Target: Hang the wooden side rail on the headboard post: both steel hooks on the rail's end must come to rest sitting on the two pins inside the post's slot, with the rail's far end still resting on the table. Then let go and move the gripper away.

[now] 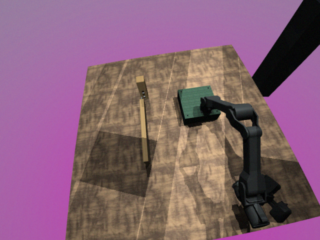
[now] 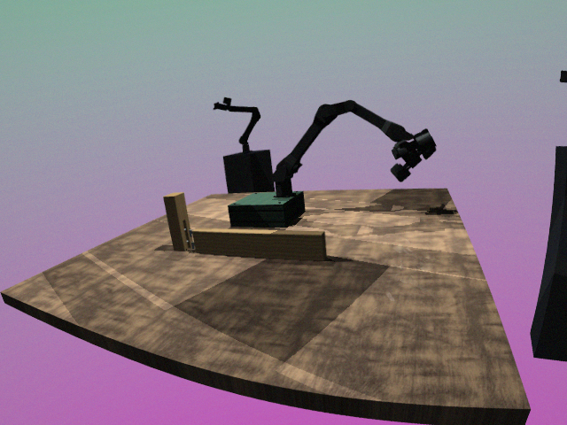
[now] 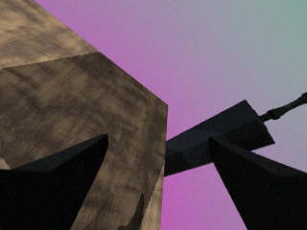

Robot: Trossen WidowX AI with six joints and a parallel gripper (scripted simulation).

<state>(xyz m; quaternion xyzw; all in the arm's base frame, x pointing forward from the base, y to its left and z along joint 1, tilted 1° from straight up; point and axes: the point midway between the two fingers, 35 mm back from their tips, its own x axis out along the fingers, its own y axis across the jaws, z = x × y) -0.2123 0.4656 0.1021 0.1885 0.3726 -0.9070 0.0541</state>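
The wooden side rail (image 1: 143,129) (image 2: 260,245) stands on its long narrow edge, its far end down on the table. Its hooked end faces the upright headboard post (image 1: 140,79) (image 2: 174,224), in line with the slot. The steel hooks (image 1: 141,97) (image 2: 192,240) show in the narrow gap between rail and post. Metal pins (image 1: 143,94) show in the post's slot. Whether both hooks sit on the pins is too small to tell. My gripper (image 3: 158,140) is open and empty, its two fingers wide apart. It is high above the table's edge, well away from the rail and post.
The green base block (image 1: 192,99) (image 2: 263,199) carries my arm and stands beyond the rail in the exterior view. A dark pedestal (image 2: 248,171) (image 3: 221,136) with another arm stands off the table. The table (image 1: 116,206) (image 2: 389,366) ends near my gripper; its edge shows in the wrist view.
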